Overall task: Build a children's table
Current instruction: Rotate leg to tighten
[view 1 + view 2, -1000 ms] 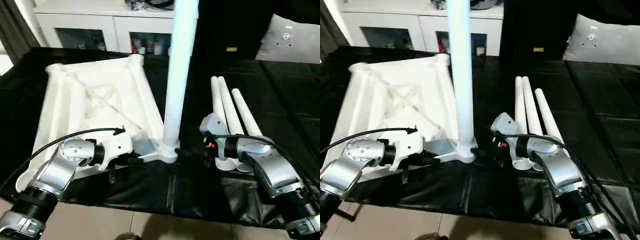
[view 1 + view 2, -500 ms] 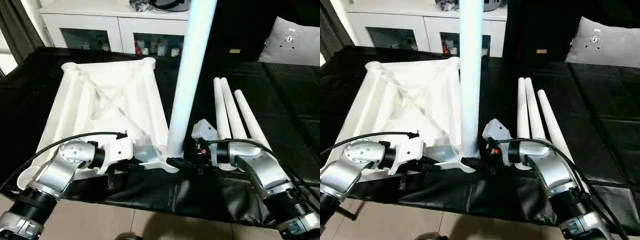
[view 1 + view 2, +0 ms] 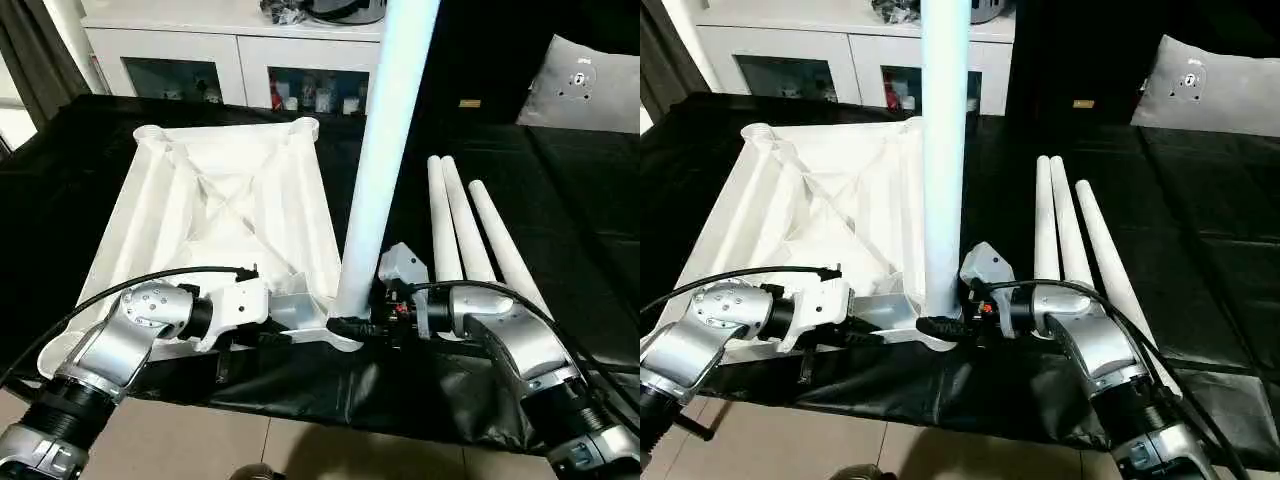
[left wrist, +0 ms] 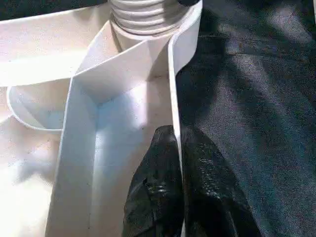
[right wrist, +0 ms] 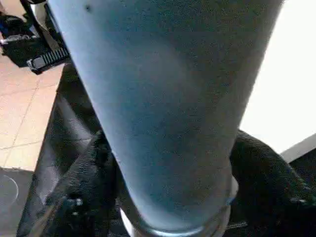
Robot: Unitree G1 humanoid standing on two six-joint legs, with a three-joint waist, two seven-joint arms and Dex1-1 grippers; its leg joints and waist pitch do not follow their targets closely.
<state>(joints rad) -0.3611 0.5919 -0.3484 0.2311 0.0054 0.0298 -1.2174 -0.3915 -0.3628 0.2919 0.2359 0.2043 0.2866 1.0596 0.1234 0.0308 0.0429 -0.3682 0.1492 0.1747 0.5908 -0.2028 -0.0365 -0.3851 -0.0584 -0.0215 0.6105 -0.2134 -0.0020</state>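
The white table top (image 3: pixel 230 210) lies underside up on black cloth, its ribs and corner sockets showing. One white leg (image 3: pixel 385 150) stands upright in the near right corner socket (image 3: pixel 345 335). My left gripper (image 3: pixel 275 338) is shut on the top's near rim, one finger (image 4: pixel 158 197) on each side of the thin wall (image 4: pixel 174 98). My right gripper (image 3: pixel 940 327) is at the base of the standing leg. Its fingers (image 5: pixel 84 187) press against both sides of the leg (image 5: pixel 168 89). Three loose legs (image 3: pixel 465 230) lie side by side to the right.
A white cabinet (image 3: pixel 230 60) with glass doors stands behind the black-covered work surface (image 3: pixel 560 200). A grey cushion (image 3: pixel 590 85) sits at the back right. Tiled floor (image 3: pixel 300 450) shows past the near edge. Cables run along both forearms.
My right gripper has moved left to the leg's base and its fingers have closed in on it. The left gripper keeps its hold on the rim. The camera has shifted.
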